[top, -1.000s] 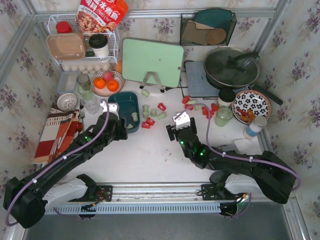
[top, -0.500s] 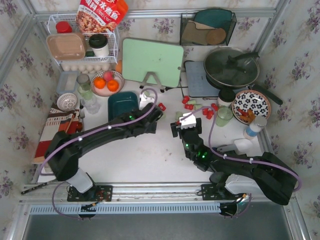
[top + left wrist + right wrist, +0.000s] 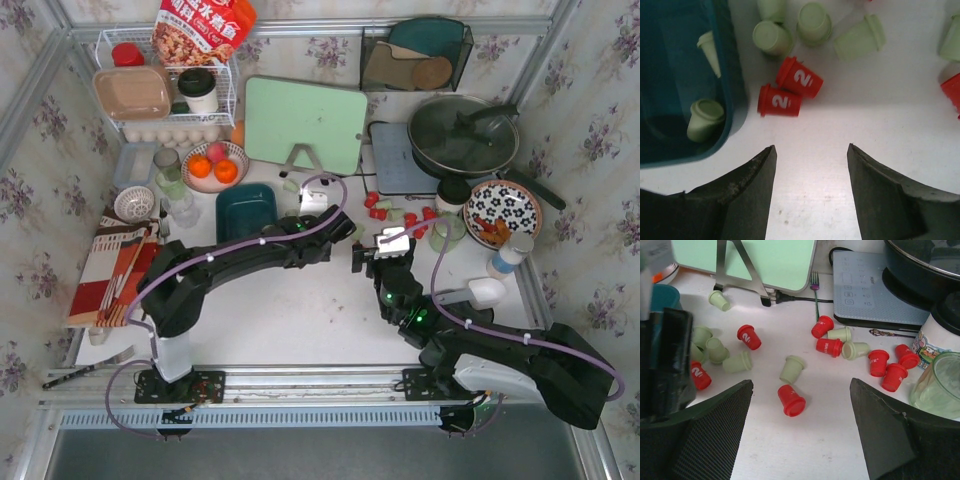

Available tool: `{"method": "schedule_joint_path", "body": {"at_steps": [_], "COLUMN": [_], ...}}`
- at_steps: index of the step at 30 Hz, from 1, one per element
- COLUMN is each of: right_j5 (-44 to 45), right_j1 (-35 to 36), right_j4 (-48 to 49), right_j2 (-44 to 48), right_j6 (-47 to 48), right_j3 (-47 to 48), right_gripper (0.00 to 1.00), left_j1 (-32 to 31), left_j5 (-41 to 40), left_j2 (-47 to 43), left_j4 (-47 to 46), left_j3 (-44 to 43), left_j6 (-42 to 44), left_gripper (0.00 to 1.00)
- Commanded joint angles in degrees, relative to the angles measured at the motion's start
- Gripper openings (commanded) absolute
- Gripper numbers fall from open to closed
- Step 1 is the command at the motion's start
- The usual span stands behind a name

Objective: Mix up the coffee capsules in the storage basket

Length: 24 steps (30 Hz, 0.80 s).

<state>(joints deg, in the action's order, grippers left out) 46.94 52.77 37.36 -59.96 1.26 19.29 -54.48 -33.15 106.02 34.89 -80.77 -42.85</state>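
The teal storage basket [image 3: 245, 205] sits left of centre; its corner [image 3: 735, 100] shows with two pale green coffee capsules [image 3: 705, 119] inside. My left gripper [image 3: 308, 228] hangs open just right of it, nothing between the jaws [image 3: 811, 146]. Two red capsules marked "2" [image 3: 790, 102] lie ahead of the tips, and green ones [image 3: 772, 37] lie beyond. My right gripper [image 3: 385, 250] is open and empty [image 3: 801, 381] above bare table. In front of it lie a red capsule [image 3: 791, 400] and a green one [image 3: 791, 369]. More red capsules [image 3: 885, 362] are scattered to the right.
A green cutting board on a stand [image 3: 305, 120] stands behind the capsules, with a fork [image 3: 815, 290] and a cable beside it. An induction hob with a lidded pan [image 3: 462, 135], a glass jar [image 3: 447, 232] and a patterned plate [image 3: 503, 210] crowd the right. The fruit bowl [image 3: 214, 165] lies behind the basket.
My left arm has swung right, from the basket's near left side to the capsules beside its right edge. The right gripper has shifted right and slightly farther away.
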Motion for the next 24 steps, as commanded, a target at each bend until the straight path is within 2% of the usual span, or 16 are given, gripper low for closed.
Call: {"method": "schedule_joint_path", "body": {"at_steps": [1, 9, 14, 24], "right_j5": [0.88, 0.36, 0.17, -0.08], "right_j1": [-0.04, -0.04, -0.06, -0.19], "right_j4": [0.9, 0.7, 0.78, 1.15], "right_j2": [0.86, 1.06, 0.43, -1.62], "right_j6": [-0.91, -1.08, -1.08, -0.91], "right_j3": [-0.25, -0.3, -0.08, 0.22], "right_gripper": [0.86, 0.86, 0.86, 0.86], "left_j1": [0.34, 6.63, 7.85, 8.42], "left_j5": [-1.44, 5.15, 7.24, 9.35], "left_j2": [3.61, 8.43, 10.64, 14.51], "left_j4": [-1.02, -1.07, -1.53, 0.64], "left_j3": [-4.2, -6.5, -6.88, -7.54], "left_j6": [6.93, 12.72, 15.04, 12.11], "left_gripper": [0.62, 0.63, 0.64, 0.65]}}
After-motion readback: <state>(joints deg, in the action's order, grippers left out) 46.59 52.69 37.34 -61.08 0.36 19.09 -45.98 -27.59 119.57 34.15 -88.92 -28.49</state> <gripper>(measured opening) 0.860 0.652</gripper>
